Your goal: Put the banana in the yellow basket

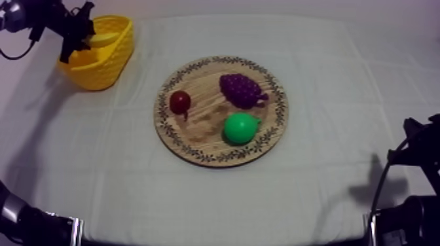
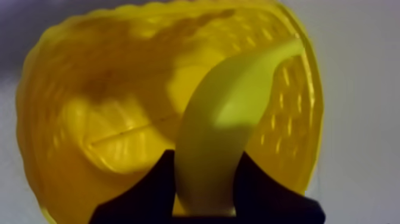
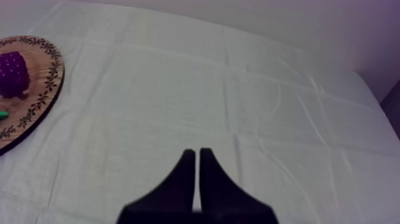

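Over the yellow woven basket (image 1: 108, 69), the black two-fingered left claw (image 1: 80, 38) holds the yellow toy banana (image 1: 105, 39) by one end. From the right wrist, the round wooden patterned-rim board (image 3: 33, 101) is edge-cut, the green toy pear (image 3: 3, 114) a sliver.

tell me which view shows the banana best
The left wrist view: the banana is large, clamped in the left pincer over the yellow basket. The top view shows a pale sliver at the basket. The right wrist view faces the cloth and wooden board.

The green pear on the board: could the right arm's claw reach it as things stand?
Probably yes: only bare cloth lies between the right claw and the pear, though the claw is shut and must open first.
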